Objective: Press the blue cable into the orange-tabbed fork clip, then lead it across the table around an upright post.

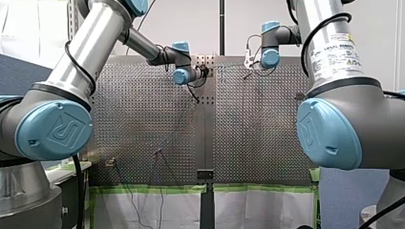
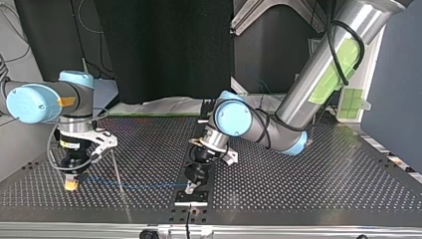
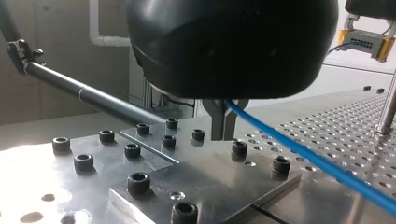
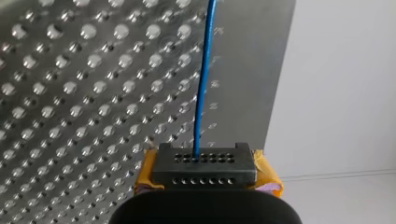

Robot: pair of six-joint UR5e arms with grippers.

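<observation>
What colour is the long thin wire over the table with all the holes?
Blue. The cable shows best in the left wrist view.

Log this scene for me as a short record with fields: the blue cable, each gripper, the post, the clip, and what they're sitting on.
table: perforated metal
blue cable: stretched straight, low over the table, between the two grippers
my left gripper: shut on the blue cable, just above a bolted metal plate
my right gripper: yellow pads; the cable runs out of it; open or shut unclear
upright post: stands on the table beyond the cable; cable not led around it
orange-tabbed fork clip: not made out in any view
</observation>
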